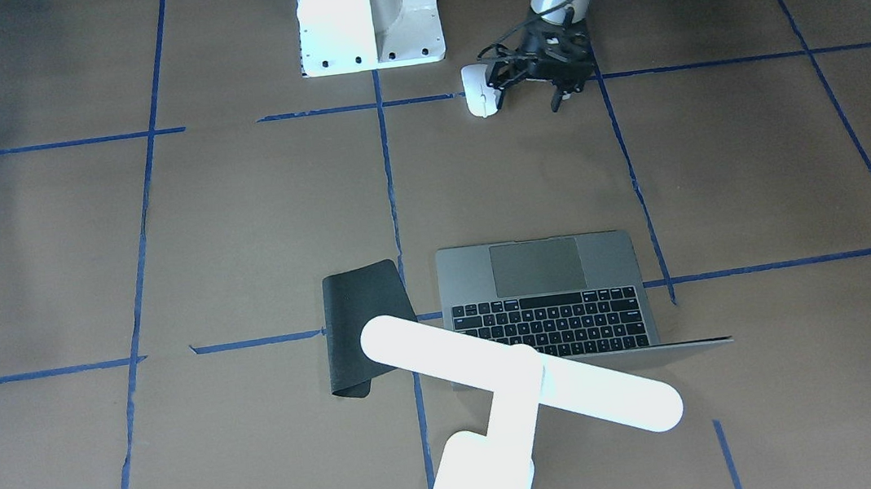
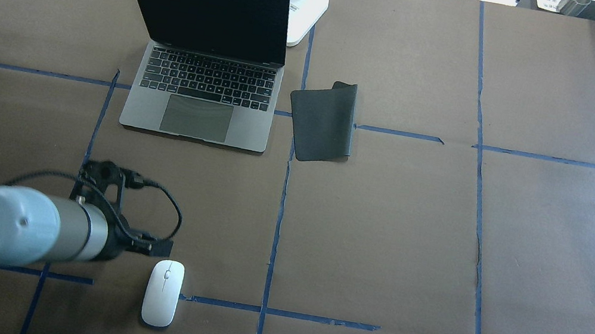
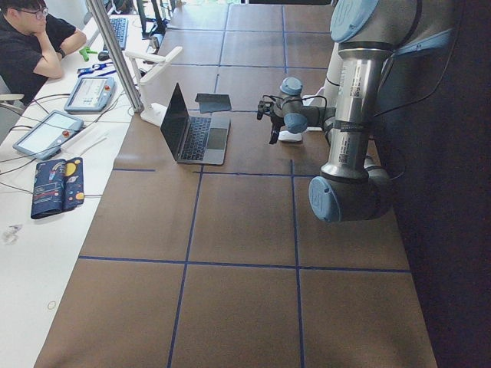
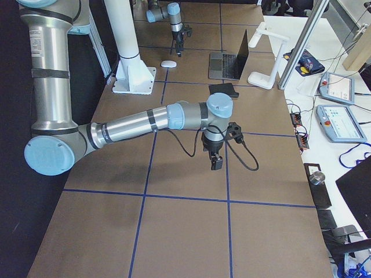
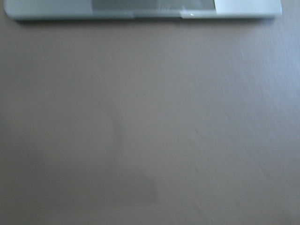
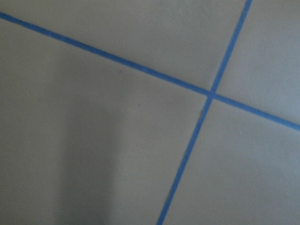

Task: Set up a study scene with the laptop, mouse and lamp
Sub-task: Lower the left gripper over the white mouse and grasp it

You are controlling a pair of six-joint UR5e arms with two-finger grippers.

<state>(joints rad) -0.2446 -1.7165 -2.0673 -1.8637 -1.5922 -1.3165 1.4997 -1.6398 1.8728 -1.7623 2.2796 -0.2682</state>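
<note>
One laptop point(image 2: 198, 108) is sitting open on the table point(image 2: 382, 236), on the robot's left half towards the far edge, its dark screen facing the robot. One thin black mat point(image 2: 322, 120) is lying just beside it on the robot's right, one corner curling up. One lamp point(image 1: 516, 375) is standing behind the laptop's far right corner, and in the front-facing view its bar head is crossing over the keyboard edge and the mat. One mouse point(image 2: 163, 292) is lying flat on the table near the robot's edge, over a blue tape line, well apart from the laptop and the mat and not far from the one white pedestal point(image 1: 368, 14).

Two arms are showing. The left gripper point(image 1: 526, 90) is hanging just beside the mouse's far end with its jaws spread apart and gripping nothing; one finger is looking very near the mouse, though I cannot tell whether it is touching. The right gripper point(image 4: 215, 162) is pointing down above bare table far to the robot's right, and its jaws are spread apart.

One person point(image 3: 31, 42) is sitting at a side bench.
</note>
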